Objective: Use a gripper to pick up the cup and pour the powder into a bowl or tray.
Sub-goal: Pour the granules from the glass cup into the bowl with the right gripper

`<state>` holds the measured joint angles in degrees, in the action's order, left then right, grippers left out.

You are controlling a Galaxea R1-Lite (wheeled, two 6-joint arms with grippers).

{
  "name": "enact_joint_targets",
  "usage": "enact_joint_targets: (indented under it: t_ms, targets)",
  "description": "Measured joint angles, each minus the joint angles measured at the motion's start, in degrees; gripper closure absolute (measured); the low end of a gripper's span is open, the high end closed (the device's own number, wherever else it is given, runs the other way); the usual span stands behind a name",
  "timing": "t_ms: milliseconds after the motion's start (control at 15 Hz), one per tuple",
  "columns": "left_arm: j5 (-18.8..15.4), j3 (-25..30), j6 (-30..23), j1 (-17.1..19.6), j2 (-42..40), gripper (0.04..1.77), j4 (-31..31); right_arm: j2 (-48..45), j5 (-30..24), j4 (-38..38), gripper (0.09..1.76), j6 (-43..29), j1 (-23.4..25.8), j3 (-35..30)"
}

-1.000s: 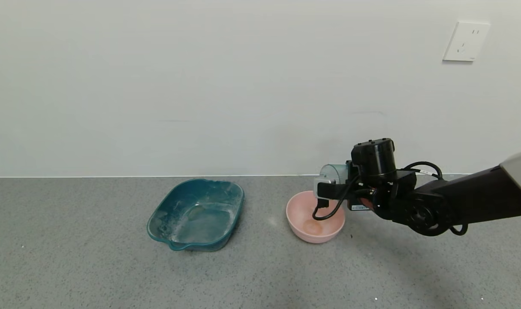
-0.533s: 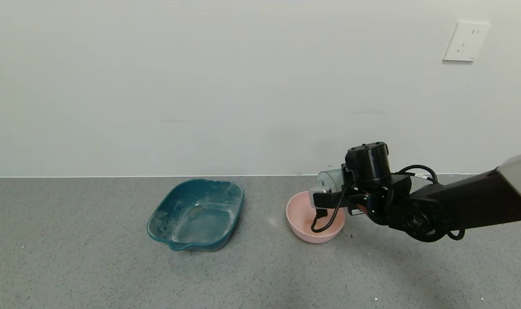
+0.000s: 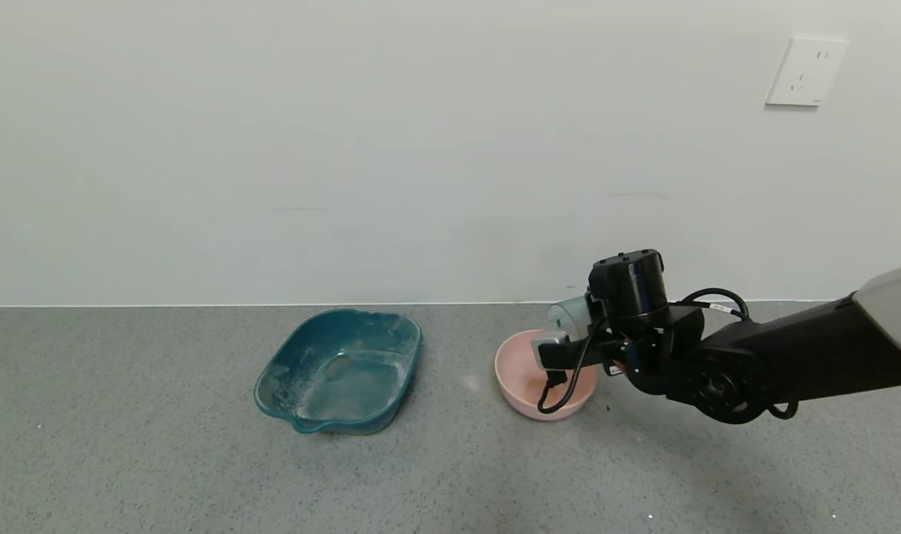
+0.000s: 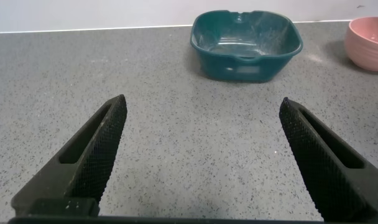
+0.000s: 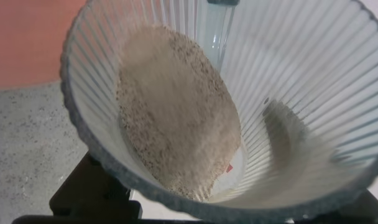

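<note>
My right gripper [image 3: 578, 326] is shut on the ribbed translucent cup [image 3: 569, 315] and holds it tilted over the far right rim of the pink bowl [image 3: 517, 386]. In the right wrist view the cup [image 5: 288, 93] fills the frame, with pale powder [image 5: 176, 112] lying against its inner wall. Pink of the bowl [image 5: 27, 37] shows behind it. The left gripper [image 4: 201, 155] is open above bare grey counter, far from the bowl [image 4: 369, 43].
A teal tray [image 3: 339, 371] dusted with white powder sits left of the bowl; it also shows in the left wrist view [image 4: 246, 45]. The grey counter meets a white wall behind, with a socket [image 3: 806, 72] at the upper right.
The right gripper has moved slightly sideways with the cup, and the cup has tipped further. The left gripper has stayed open and still.
</note>
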<state>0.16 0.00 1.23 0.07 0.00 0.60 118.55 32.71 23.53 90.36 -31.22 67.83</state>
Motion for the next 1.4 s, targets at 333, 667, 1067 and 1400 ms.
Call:
enact_joint_targets:
  t_ms: [333,667,1067,1400]
  targets:
    - [0.00,0.00,-0.02,0.00,0.00,0.05,-0.02,0.09,1.28,0.12,0.50,4.33,-0.89,0.67]
    - [-0.02,0.00,-0.02,0.00,0.00,0.05,-0.07,0.13,3.43,0.09,0.50,7.22,-2.13,0.67]
    - [0.00,0.00,-0.02,0.00,0.00,0.05,-0.09,0.22,5.05,0.15,0.50,8.12,-3.04,0.74]
    - [0.00,0.00,0.02,-0.02,0.00,0.05,-0.07,0.38,7.28,0.20,0.50,9.50,-3.80,0.83]
